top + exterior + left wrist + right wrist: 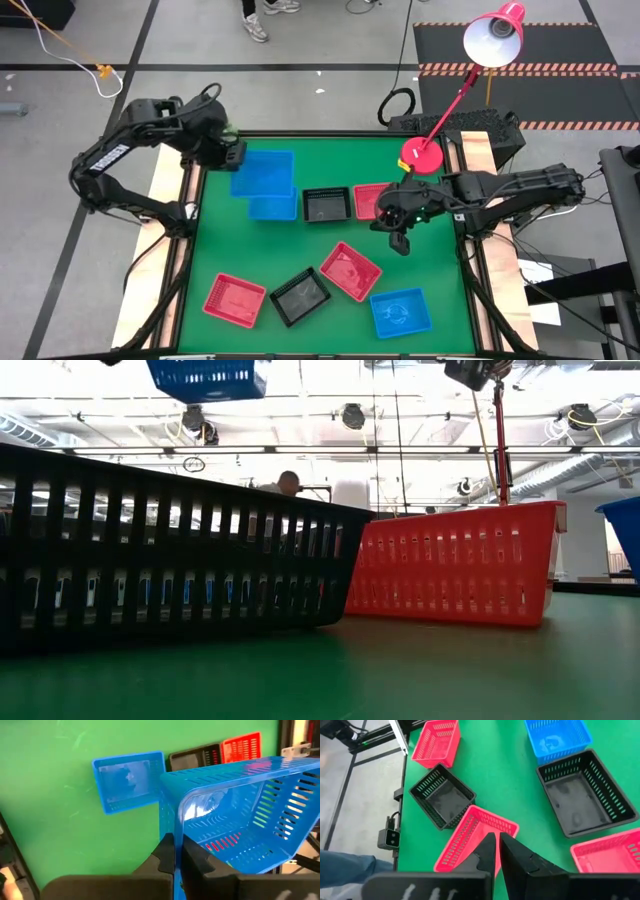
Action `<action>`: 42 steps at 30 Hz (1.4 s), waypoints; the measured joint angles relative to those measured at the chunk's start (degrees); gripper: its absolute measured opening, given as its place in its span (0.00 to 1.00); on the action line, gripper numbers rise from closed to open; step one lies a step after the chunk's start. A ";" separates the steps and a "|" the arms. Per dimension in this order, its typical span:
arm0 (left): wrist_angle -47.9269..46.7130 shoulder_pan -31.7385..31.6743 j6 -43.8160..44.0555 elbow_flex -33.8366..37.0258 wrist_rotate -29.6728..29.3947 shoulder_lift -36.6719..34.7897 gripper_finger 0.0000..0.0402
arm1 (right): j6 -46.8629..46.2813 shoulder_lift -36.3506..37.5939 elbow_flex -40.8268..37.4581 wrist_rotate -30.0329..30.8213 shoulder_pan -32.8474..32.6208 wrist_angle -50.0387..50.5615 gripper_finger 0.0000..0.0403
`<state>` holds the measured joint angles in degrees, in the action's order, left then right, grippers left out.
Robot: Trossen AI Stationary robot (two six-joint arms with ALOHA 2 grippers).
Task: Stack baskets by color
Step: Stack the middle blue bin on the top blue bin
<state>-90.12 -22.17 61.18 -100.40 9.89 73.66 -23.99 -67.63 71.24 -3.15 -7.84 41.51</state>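
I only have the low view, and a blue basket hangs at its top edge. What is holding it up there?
Observer: The left gripper, jaws shut on one wall of that lifted blue basket.
Operator: What lies below it?
Observer: A second blue basket sits on the green mat; from overhead, the lifted one partly overlaps it.
Operator: And the other arm?
Observer: The right gripper hangs above the mat beside a red basket, jaws almost shut, holding nothing.
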 joint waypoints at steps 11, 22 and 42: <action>3.26 -5.67 -9.18 12.36 7.34 0.96 0.02 | 0.77 1.66 0.00 0.06 0.00 1.12 0.04; 12.02 -6.24 -11.47 26.38 9.68 0.97 0.02 | 2.68 1.70 0.00 0.08 0.00 2.04 0.04; 26.46 -13.04 -13.57 41.30 9.38 0.97 0.02 | 3.72 4.41 0.00 0.39 1.16 4.64 0.04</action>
<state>-63.66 -35.21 47.61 -59.10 19.27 74.63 -20.27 -63.22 71.24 -2.76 -6.68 46.15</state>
